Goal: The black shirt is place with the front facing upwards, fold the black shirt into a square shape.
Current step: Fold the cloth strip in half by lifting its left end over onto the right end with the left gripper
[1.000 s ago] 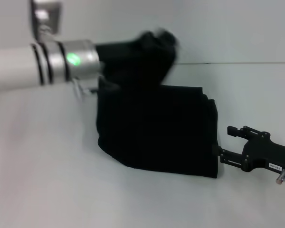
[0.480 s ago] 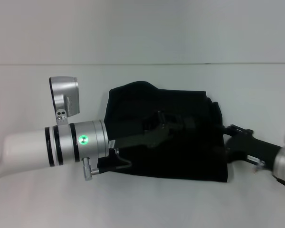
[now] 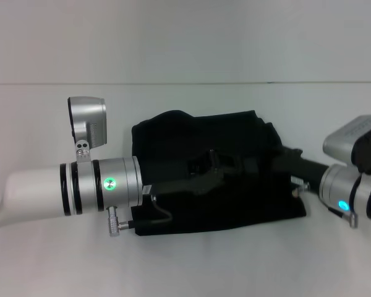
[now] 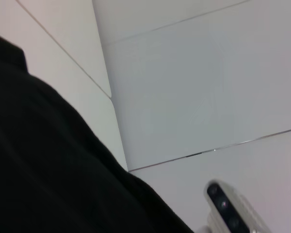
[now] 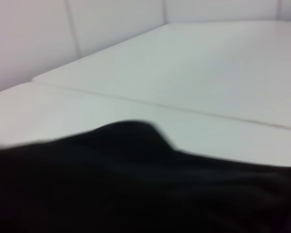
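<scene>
The soft black cloth shirt (image 3: 229, 179) lies folded into a compact, roughly rectangular bundle at the centre of the white counter (image 3: 191, 266), its upper edge bulging into a rounded hump toward ten o'clock. No lettering shows on the surface facing up.

The left gripper (image 3: 204, 173) reaches in from nine o'clock on its white and silver arm (image 3: 68, 192) and lies over the middle of the bundle. Its dark fingers (image 3: 198, 182) blend with the cloth, so I cannot tell whether they are spread, narrow or holding fabric.

The right gripper (image 3: 290, 162) comes in from three o'clock and meets the bundle's right edge, at or over the cloth; how its fingers stand cannot be told either, black against black.

In the left wrist view the shirt (image 4: 48, 170) fills the near side as a dark mass, with the pale counter (image 4: 194, 97) beyond it. The right wrist view likewise shows the shirt (image 5: 136, 184) close up, one small hump rising against the counter (image 5: 208, 73).
</scene>
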Robot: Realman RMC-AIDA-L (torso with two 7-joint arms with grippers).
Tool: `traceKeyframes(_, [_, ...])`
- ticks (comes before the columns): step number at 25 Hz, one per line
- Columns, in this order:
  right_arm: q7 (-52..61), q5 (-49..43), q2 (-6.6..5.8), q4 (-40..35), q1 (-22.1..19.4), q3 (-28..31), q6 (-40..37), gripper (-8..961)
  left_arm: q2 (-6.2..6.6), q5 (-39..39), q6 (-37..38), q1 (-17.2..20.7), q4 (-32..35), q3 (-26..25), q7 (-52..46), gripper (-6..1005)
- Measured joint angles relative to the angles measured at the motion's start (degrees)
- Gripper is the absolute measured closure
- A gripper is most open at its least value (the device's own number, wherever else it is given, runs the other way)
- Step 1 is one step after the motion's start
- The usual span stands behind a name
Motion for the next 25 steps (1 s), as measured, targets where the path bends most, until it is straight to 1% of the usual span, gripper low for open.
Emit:
traceKeyframes(3, [-0.31,4.72,-0.06,-0.35,1.17,0.0,2.53,144,-0.01,0.21,0.28,0.33,0.02,0.37,0.43,982])
traceKeyframes(7, [-0.37,8.96,-0.32,-2.41,2.12,0.0,3.45,145,-0.03,0.26,0.23,0.82,0.02,2.62,1.31,981])
traceKeyframes(11, [-0.05,9.82,-0.33,-4.02,3.0,-0.02,3.3,145,-0.15,0.26,-0.89,0.68,-0.19,5.06,2.07,981])
traceKeyframes(17, [-0.42,11.16,-0.37,-4.9,3.36,-0.03,3.2,145,-0.45,0.08,-6.15,-0.04,-0.8,7.51,3.06,980])
traceKeyframes(20, [-0.43,11.19,-0.41,-5.48,3.59,-0.03,3.24,145,-0.55,-0.22,-9.44,-1.24,-2.08,7.52,4.37,979])
traceKeyframes(25, [-0.43,11.22,-0.46,-6.13,3.99,-0.03,3.54,144,-0.74,-0.33,-14.15,-4.73,-5.37,7.19,6.44,976])
